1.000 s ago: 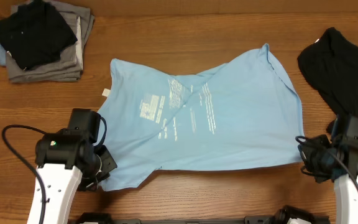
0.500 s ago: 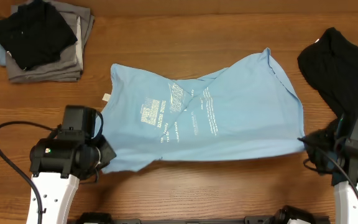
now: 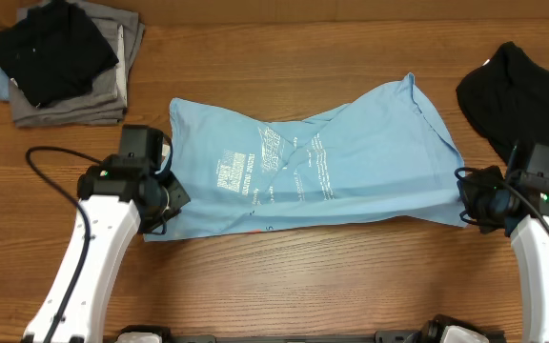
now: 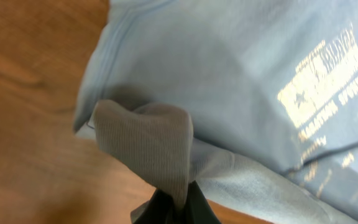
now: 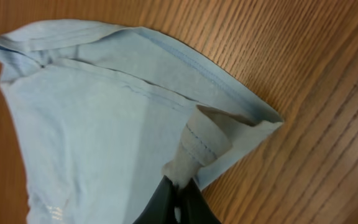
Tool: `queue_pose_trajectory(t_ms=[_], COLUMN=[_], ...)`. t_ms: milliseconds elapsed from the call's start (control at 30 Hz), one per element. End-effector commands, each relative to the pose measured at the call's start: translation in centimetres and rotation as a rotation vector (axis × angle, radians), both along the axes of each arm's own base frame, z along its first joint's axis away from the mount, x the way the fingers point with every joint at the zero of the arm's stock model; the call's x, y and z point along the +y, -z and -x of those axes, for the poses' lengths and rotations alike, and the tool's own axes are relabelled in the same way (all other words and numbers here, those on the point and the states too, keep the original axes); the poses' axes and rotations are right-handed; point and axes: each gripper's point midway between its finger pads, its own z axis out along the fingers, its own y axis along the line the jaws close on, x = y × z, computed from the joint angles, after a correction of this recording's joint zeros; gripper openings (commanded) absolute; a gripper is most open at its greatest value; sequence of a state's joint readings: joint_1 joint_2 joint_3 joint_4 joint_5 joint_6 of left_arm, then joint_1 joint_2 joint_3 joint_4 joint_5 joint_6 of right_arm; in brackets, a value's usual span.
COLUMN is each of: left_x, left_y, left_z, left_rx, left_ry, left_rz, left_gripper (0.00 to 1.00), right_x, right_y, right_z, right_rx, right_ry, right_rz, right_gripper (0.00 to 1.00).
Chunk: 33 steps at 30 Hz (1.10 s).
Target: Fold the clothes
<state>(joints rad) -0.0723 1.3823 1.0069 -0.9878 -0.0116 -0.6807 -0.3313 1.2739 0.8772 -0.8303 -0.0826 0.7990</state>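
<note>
Overhead is showing the T-shirt (image 3: 322,171) lying on the worktop (image 3: 303,286), near edge doubled over. It is soft, light, sagging cotton, so I am holding its hem corners: left tool (image 4: 173,202) and right tool (image 5: 179,186) both pinching cloth.

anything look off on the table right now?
The light blue T-shirt lies askew. Its far edge dips in the middle and peaks at the right corner, and diagonal wrinkles run through the lettering. The left end effector and right end effector each pinch bunched fabric at a near corner. Nothing looks torn or spilled.
</note>
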Motion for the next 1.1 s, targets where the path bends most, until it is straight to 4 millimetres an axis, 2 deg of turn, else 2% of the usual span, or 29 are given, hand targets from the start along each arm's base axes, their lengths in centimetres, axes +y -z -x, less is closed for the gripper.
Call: queue_pose_trajectory(t_ms=[0,200,267,300,333,367,400,467,567,633,800,900,967,1067], left_x=[-0.4,-0.5,-0.6,-0.6,-0.6,-0.6,-0.6,-0.7,-0.8,-0.9,-1.3,-1.7,-2.2,-2.3], left_y=[0.6,2.5,3.0,3.0,3.0,2.9,2.7,2.2,0.6,-1.3,-7.7,-11.2,-12.6,-12.8], left_z=[-1.5,-3.2,-3.7,-4.0,-4.2,-4.6,-4.9,-5.7,-7.2,-8.8,-13.6,-15.8,-17.3,-19.8], left_rx=[-0.007,0.0,-0.007,-0.014,-0.026,-0.04,-0.056,-0.088,-0.14,-0.199,-0.407,-0.508,-0.546,-0.552], left_ry=[0.004,0.006,0.022,0.033,0.044,0.061,0.075,0.101,0.143,0.185,0.287,0.31,0.344,0.377], left_rz=[0.005,0.005,0.002,0.0,-0.002,-0.005,-0.007,-0.014,-0.024,-0.038,-0.086,-0.093,-0.089,-0.109], left_gripper=[0.05,0.13,0.27,0.47,0.79,0.94,0.96,1.0,1.0,1.0,1.0,1.0,1.0,1.0], right_x=[-0.4,-0.4,-0.2,0.0,0.0,0.1,0.0,0.0,-0.1,0.1,-0.1,0.6,1.5,2.3], right_y=[0.1,1.4,2.0,2.2,2.3,2.3,2.2,1.6,-0.7,-3.3,-10.4,-13.4,-14.6,-14.2], right_z=[-1.3,-2.5,-2.8,-3.0,-3.2,-3.5,-3.7,-4.2,-6.0,-7.7,-11.6,-13.5,-14.9,-16.9], right_rx=[-0.012,-0.005,0.003,0.008,0.005,-0.003,-0.013,-0.037,-0.102,-0.172,-0.36,-0.478,-0.549,-0.576], right_ry=[-0.004,-0.032,-0.044,-0.05,-0.066,-0.09,-0.107,-0.138,-0.229,-0.297,-0.372,-0.413,-0.454,-0.475], right_rz=[0.005,0.01,0.006,0.006,0.011,0.023,0.034,0.047,0.086,0.106,0.183,0.171,0.147,0.124], right_gripper=[0.04,0.09,0.24,0.38,0.61,0.78,0.88,1.0,1.0,1.0,1.0,1.0,0.99,0.98])
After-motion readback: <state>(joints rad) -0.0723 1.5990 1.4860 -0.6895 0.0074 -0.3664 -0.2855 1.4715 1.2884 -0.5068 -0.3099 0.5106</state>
